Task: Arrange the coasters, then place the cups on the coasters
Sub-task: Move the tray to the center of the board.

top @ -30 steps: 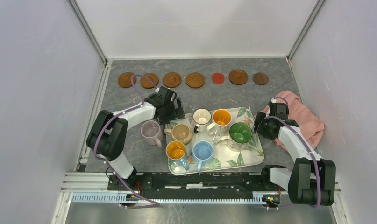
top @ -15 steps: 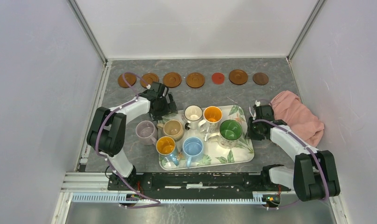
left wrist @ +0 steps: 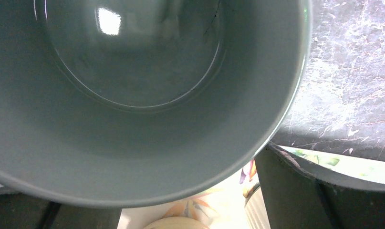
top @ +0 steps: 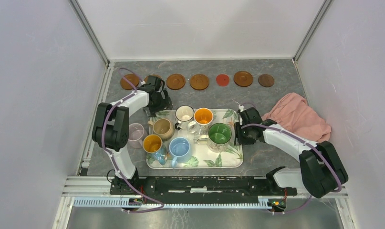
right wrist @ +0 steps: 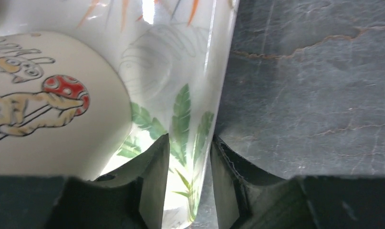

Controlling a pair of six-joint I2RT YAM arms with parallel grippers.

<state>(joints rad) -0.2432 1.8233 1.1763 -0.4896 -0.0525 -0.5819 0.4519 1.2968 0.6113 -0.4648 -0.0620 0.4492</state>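
Sliding leftward, the leaf-print tray [top: 230,160] is pushed at its right rim by the right fingers [right wrist: 152,191]. Near the coasters [top: 199,81], the left fingers [left wrist: 300,191], spread wide, hold nothing. Six cups [top: 179,148] crowd the tray, and a pink cup [top: 134,135] stands beside it on the desk [top: 276,95]. Five coasters show unobstructed.

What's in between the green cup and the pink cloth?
The right gripper, pushing the tray's edge. The top view shows it.
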